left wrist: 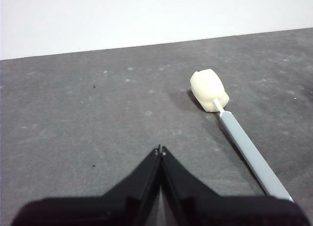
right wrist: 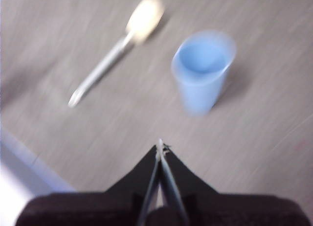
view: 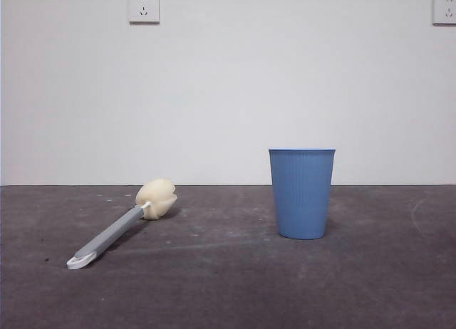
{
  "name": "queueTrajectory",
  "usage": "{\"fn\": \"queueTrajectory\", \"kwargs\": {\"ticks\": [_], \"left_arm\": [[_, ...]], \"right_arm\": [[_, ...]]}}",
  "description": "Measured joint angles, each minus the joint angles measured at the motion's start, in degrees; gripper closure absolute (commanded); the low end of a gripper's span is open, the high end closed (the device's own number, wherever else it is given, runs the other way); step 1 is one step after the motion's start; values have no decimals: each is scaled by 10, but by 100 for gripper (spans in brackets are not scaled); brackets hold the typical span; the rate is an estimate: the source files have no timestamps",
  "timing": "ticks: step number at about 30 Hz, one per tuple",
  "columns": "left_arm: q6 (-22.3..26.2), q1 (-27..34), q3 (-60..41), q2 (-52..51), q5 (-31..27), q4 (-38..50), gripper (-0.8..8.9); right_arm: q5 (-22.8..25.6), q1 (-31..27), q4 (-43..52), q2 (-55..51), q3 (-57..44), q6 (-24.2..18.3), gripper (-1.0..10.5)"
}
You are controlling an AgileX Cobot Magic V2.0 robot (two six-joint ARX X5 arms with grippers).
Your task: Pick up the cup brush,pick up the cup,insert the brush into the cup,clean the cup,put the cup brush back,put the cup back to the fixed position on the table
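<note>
Left end effector point(left wrist: 160, 150) hangs low over the tabletop point(view: 228, 286) with its two black jaws pressed together, tips meeting, nothing between them — and the cup brush point(left wrist: 234, 128) lies just off to one side of it, near but not touching. The grey handle runs as a long diagonal away from that end effector, the cream sponge head at the far end, the stretch of handle closest to the jaws passing out of the wrist picture. Right end effector point(right wrist: 160, 147) sits higher, its view blurred, jaws closed to a thin line and holding nothing; it looks down on both things from well apart. From the front, the brush lies flat on the tabletop with its white loop toward the camera and its head angled back toward the wall, while the cup point(view: 302, 194) stands upright well clear of it, mouth up. Neither thing is lifted yet. My read: the left arm is the nearer one for the brush, and it will need to spread its jaws and set them across the handle's long axis.
</note>
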Motion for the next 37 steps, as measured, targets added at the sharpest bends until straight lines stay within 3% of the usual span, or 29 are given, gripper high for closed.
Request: {"fn": "queueTrajectory", "kwargs": {"ticks": [9,15,20,33,37], "left_arm": [[0,0,0,0,0,0,817],[0,0,0,0,0,0,817],[0,0,0,0,0,0,817],[0,0,0,0,0,0,818],[0,0,0,0,0,0,818]], "right_arm": [[77,-84,176,-110,-73,-44,946],[77,-136,286,-197,-199,-53,946],[77,-174,400,-252,-323,-32,946],[77,-238,440,-332,-476,3,946],[77,-242,374,-332,-488,15,946]]}}
